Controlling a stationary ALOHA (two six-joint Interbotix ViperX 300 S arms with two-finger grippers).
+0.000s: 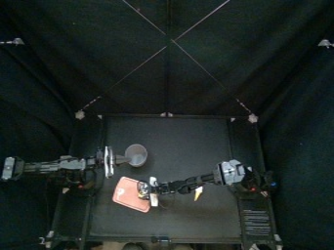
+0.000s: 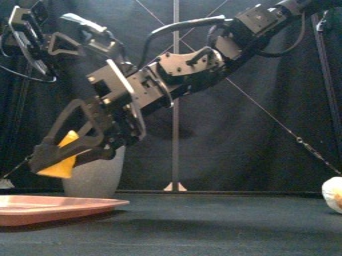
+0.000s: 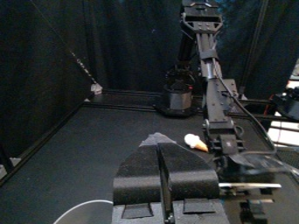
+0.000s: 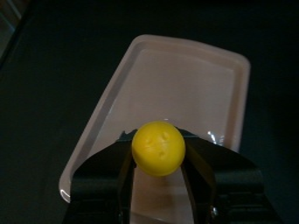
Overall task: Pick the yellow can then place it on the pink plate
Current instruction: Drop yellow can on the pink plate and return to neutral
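The yellow can (image 4: 158, 147) sits between the jaws of my right gripper (image 4: 158, 153), which is shut on it. It hangs above the pink plate (image 4: 187, 74), over the plate's near end. In the front view the yellow can (image 2: 59, 162) is a little above the pink plate (image 2: 40, 208) at the left. In the top view the right gripper (image 1: 147, 190) reaches across from the right to the pink plate (image 1: 127, 195). My left gripper (image 3: 162, 142) rests shut at the table's left (image 1: 104, 162).
A tall grey speckled cup (image 1: 136, 152) stands behind the plate, seen also in the front view as the grey cup (image 2: 96, 172). A small orange and pale toy (image 1: 196, 193) lies right of the plate under the right arm, the same toy (image 3: 197, 143) in the left wrist view.
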